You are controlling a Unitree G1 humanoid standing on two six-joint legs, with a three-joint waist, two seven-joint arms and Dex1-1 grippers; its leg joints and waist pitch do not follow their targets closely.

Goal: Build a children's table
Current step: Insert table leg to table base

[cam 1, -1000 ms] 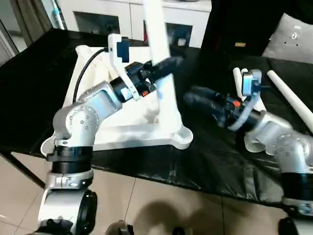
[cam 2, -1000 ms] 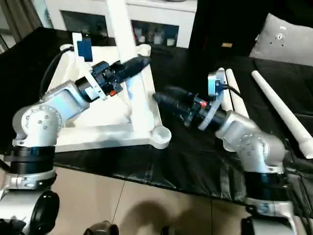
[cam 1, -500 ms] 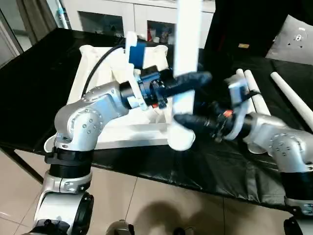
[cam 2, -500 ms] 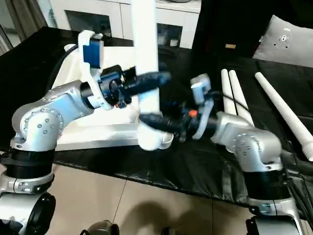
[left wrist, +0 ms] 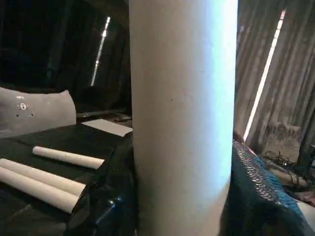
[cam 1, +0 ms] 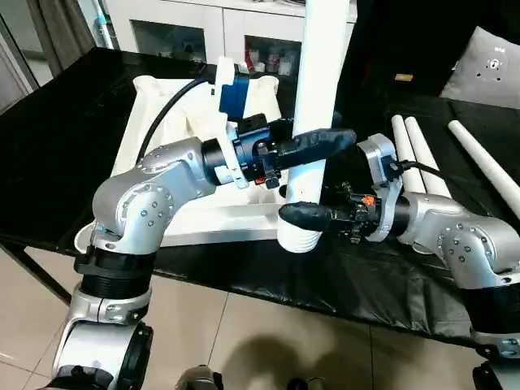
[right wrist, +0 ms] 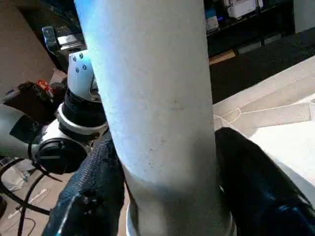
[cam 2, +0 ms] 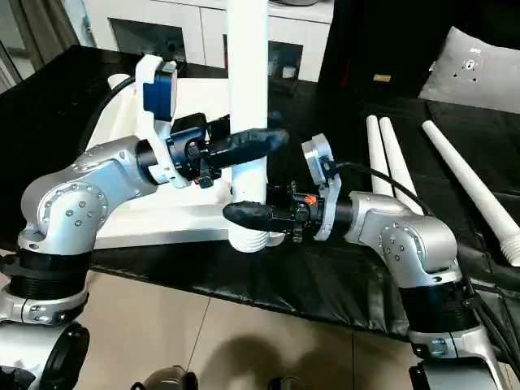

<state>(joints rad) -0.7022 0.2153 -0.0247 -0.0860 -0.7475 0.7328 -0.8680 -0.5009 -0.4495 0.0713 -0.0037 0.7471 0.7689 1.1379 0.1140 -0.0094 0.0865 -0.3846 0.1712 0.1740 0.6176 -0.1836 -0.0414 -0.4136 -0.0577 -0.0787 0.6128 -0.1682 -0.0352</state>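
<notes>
My silver arms end in black-fingered grippers, the left gripper point(cam 1: 313, 145) carrying a blue-and-white wrist camera point(cam 1: 230, 91) with black cable.

Right gripper point(cam 1: 302, 213) reached upright leg point(cam 1: 318, 97); jaws closing round it.

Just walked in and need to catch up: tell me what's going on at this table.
The robot is fitting a leg to a children's table. The white leg is held upright in the air with its threaded collar still clear of the near corner socket of the upside-down table top. The left gripper is clamped on the leg higher up; the right gripper has its fingers around it just above the collar. Three more legs lie on the black work table.
</notes>
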